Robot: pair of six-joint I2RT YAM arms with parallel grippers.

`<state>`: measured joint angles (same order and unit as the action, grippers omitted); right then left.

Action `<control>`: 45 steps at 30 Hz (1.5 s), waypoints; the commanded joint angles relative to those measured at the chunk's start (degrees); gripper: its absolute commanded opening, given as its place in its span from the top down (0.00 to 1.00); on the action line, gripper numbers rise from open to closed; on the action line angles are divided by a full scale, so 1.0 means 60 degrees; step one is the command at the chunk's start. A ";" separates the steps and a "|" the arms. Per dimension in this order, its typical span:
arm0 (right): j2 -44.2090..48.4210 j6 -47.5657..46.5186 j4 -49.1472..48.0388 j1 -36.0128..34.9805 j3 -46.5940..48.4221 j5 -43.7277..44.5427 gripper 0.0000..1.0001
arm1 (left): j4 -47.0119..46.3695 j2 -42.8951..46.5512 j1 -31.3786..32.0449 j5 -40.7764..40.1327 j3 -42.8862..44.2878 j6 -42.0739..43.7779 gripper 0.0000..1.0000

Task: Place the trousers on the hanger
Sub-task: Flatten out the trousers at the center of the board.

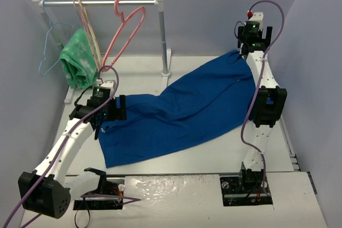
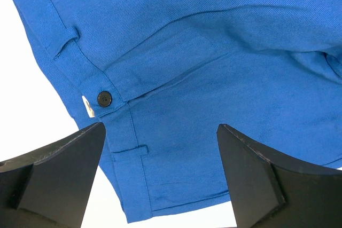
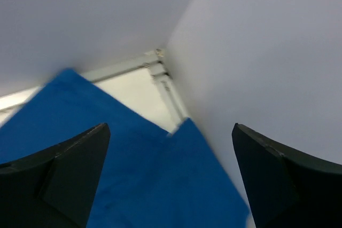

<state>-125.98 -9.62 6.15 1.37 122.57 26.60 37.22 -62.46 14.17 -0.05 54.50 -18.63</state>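
The royal-blue trousers (image 1: 181, 108) lie spread flat across the table, waistband at the near left, leg ends at the far right. The pink hanger (image 1: 124, 30) hangs from the rail at the back left. My left gripper (image 1: 102, 115) is open just above the waistband; the left wrist view shows the waistband with a dark button (image 2: 103, 97) and belt loops between the spread jaws (image 2: 160, 132). My right gripper (image 1: 243, 52) is open above the leg ends at the far right; the right wrist view shows the blue leg hems (image 3: 160, 174) below the spread jaws, near the wall corner.
A white clothes rail (image 1: 99, 2) on posts stands at the back left. It carries a thin light-blue wire hanger (image 1: 49, 46), a beige hanger (image 1: 88, 25) and a green patterned cloth (image 1: 77, 60). Grey walls close in on both sides and at the back.
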 commanded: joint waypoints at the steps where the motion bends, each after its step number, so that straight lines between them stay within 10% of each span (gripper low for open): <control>1: 0.2376 0.1220 -0.0318 -0.0871 -0.2784 -0.1892 0.02 | -0.0212 0.0074 -0.0065 -0.0134 0.0218 0.0032 0.17; 15: 0.4743 0.5963 -0.3135 -0.2972 -1.1196 -0.3101 0.00 | -0.0256 -0.0094 -0.0003 -0.0052 0.0097 -0.0451 0.17; 25: 0.5038 0.9347 -0.3640 -0.0063 -1.4799 -0.6623 0.00 | 0.0062 0.0584 0.0081 0.0009 -0.0138 -0.0907 0.17; 36: 0.9109 0.8619 -0.1425 0.0318 -1.5044 -0.3935 0.00 | 0.0163 0.0671 0.0081 -0.0012 -0.0195 -0.1325 0.17; 45: 0.8171 0.5967 -0.1401 -0.4811 -1.2570 -0.2538 0.02 | -0.0974 -0.0565 0.0248 0.0236 -0.0524 -0.2421 0.17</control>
<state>-73.10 34.52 -2.74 -15.16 40.94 4.47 37.21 -63.21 14.52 0.15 51.84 -28.07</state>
